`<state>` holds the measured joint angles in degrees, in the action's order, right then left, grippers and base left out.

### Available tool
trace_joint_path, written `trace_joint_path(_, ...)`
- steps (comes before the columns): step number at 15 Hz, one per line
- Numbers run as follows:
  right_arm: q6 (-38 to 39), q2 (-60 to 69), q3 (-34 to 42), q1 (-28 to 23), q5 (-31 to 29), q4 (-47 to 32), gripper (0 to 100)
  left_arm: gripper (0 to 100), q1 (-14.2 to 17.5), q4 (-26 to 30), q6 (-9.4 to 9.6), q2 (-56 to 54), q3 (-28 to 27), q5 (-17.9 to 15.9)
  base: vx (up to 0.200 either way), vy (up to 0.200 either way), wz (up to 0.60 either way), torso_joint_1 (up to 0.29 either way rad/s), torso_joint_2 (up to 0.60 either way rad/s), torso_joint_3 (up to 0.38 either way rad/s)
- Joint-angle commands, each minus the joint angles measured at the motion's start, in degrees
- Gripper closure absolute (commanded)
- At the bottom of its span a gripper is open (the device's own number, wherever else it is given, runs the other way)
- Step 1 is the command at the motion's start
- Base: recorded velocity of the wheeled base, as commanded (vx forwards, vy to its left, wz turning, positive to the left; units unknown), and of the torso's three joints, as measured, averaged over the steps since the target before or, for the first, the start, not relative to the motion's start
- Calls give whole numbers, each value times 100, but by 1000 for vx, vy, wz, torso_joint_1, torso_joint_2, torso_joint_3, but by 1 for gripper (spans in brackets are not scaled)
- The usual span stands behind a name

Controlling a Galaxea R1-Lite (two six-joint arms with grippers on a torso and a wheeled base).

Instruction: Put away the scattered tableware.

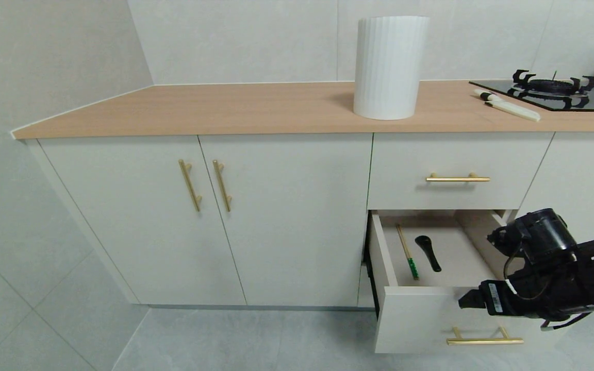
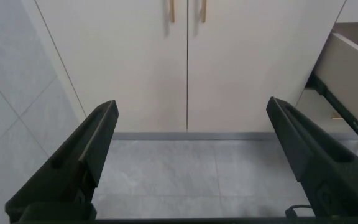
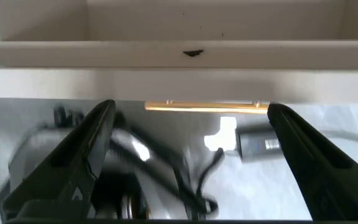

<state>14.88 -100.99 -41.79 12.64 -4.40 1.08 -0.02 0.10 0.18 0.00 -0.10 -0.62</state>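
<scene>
The lower drawer (image 1: 415, 319) stands pulled out. Inside it lie a pair of chopsticks (image 1: 408, 252) with green ends and a black spoon (image 1: 427, 252). A white-handled knife (image 1: 508, 105) rests on the wooden countertop (image 1: 225, 108) beside the stove. My right gripper (image 1: 469, 300) hovers at the middle of the drawer's front; in its wrist view the right gripper (image 3: 190, 107) is open, and the gold drawer handle (image 3: 207, 107) lies beyond its fingers. My left gripper (image 2: 190, 106) is open and holds nothing, low before the cabinet doors (image 2: 185, 62).
A tall white ribbed container (image 1: 389, 67) stands on the counter above the drawers. A black gas stove (image 1: 555, 90) is at the far right. The upper drawer (image 1: 457, 170) is closed. Tiled walls meet at the counter's left corner, and grey floor lies below.
</scene>
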Motion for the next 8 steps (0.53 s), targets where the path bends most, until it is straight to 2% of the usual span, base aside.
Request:
trace_joint_path(1, -3, -378, -49, -174, 9, 252, 0, 0, -6, -1, -1, 0, 1, 1, 0, 0, 0, 0, 0, 0)
trace_joint_path(8, -73, -826, -216, -280, 9, 1517, 0, 0, -6, -1, -1, 0, 1, 1, 0, 0, 0, 0, 0, 0)
